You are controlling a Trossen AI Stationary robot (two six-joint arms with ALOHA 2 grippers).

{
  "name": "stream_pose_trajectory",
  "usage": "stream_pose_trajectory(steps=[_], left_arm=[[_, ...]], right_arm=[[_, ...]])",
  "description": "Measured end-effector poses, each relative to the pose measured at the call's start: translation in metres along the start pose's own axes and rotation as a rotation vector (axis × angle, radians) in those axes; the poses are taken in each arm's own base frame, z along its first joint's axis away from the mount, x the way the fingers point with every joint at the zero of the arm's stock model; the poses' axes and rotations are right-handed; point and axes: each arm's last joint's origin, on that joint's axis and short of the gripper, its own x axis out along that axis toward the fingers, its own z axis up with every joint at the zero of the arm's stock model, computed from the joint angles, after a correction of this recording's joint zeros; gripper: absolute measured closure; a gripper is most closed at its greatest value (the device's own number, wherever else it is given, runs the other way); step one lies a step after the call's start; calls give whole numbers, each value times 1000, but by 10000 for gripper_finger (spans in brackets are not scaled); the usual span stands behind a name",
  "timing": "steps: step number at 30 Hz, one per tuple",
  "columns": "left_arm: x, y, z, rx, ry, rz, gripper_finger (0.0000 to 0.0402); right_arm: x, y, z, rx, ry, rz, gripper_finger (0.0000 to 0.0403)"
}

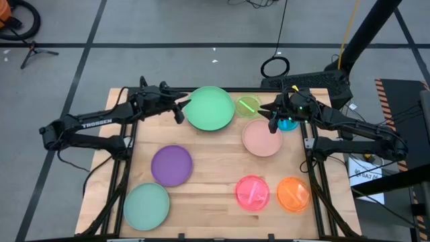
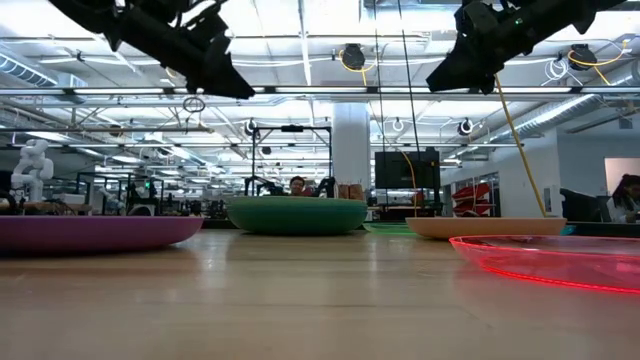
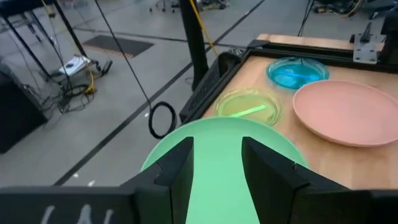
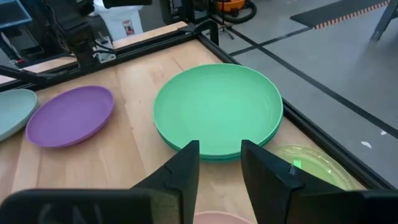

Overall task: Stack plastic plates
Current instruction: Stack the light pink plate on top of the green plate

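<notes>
Both tools, left tool (image 1: 180,109) and right tool (image 1: 272,123), hover open and empty; the pink plate (image 1: 261,138) (light, stiff, probably slippery) is best pinched at its rim.

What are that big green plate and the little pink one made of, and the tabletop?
The green plate looks like opaque matte plastic: flat even colour, soft sheen, thin rolled rim. The small hot pink plate seems a glossy see-through plastic; its edge glows in the low view. The tabletop appears to be pale wood, with plank seams and grain showing.
</notes>
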Motion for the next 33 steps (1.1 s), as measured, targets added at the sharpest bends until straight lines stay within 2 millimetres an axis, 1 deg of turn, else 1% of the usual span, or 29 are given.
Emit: stream_pose_trajectory(steps=[3, 7, 12, 16, 19, 23, 27, 33], left_arm=[[-5, -1, 3, 12, -17, -8, 259], [-7, -3, 1, 20, -32, -77, 259], [-6, -5, -15, 12, -17, -97, 259], [-9, -5, -27, 5, -22, -92, 259], [-15, 0, -30, 12, -50, -69, 259], [-23, 10, -27, 14, -77, -21, 259], [-27, 19, -25, 30, -92, 28, 259], [-28, 31, -23, 39, -123, 91, 259]], right_arm=[[0, 0, 0, 0, 0, 0, 289], [0, 0, 0, 0, 0, -1, 289], [0, 0, 0, 0, 0, -1, 289], [0, 0, 0, -1, -1, -2, 289], [0, 0, 0, 2, -1, -2, 289], [2, 0, 1, 84, -12, -3, 289], [10, 0, 3, 138, -21, -2, 289], [32, -1, 0, 183, 15, -2, 289]])
